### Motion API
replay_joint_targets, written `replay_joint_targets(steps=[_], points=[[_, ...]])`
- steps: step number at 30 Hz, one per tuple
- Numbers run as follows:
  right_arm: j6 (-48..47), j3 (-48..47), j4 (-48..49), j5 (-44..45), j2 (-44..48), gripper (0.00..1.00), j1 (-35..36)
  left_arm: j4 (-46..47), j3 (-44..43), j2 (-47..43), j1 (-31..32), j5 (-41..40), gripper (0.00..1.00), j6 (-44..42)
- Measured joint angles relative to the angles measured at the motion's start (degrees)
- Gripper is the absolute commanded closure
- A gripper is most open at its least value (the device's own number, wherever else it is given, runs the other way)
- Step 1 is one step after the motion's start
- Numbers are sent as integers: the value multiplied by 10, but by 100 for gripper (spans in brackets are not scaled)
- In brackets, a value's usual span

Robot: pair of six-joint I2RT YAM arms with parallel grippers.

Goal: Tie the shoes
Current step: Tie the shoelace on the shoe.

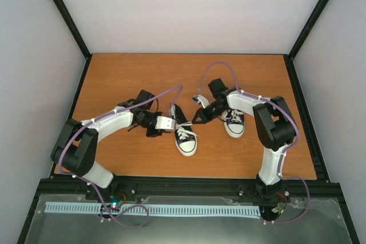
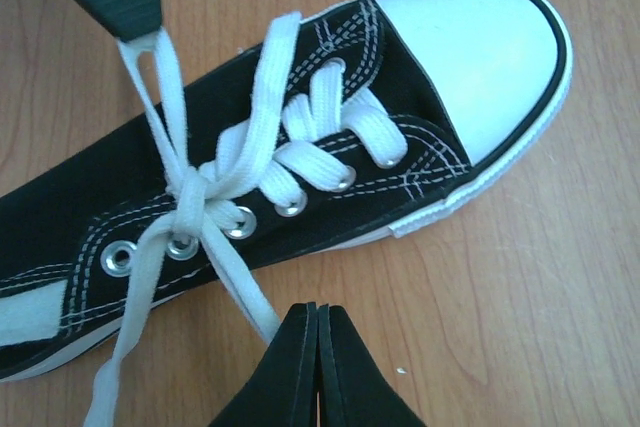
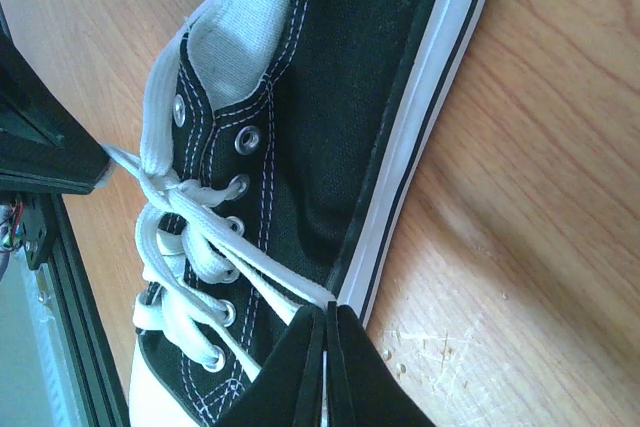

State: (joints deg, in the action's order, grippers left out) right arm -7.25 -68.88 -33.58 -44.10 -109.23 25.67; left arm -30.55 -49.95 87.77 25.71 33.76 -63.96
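Shoe (image 1: 186,139) on the surface (image 1: 126,78), toe toward the arms; left gripper (image 2: 316,309) and right gripper (image 3: 325,313) each pinch a lace (image 2: 250,297). Pulling outward evenly and low should tighten the knot (image 2: 190,197).

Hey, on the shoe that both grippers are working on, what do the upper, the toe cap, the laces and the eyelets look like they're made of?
Upper: probably black woven canvas, matt, with white stitching.
Toe cap: smooth white rubber by its look, with a faint sheen.
Laces: flat white woven textile, perhaps cotton or polyester.
Eyelets: shiny silver rings, apparently metal.
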Motion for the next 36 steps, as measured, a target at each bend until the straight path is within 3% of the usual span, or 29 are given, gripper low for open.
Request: replay_joint_targets(steps=[15,21,27,36], points=[[1,18,0,30,0,96,-22,-4,37,0,-2,-26,99,-53],[6,18,28,-28,0,64,-20,-4,29,0,-2,-25,99,-52],[33,-5,60,-67,-1,50,3,-11,24,0,-3,-26,62,-49],[46,-62,78,-93,-44,38,23,-54,30,-47,-3,-16,46,-17]])
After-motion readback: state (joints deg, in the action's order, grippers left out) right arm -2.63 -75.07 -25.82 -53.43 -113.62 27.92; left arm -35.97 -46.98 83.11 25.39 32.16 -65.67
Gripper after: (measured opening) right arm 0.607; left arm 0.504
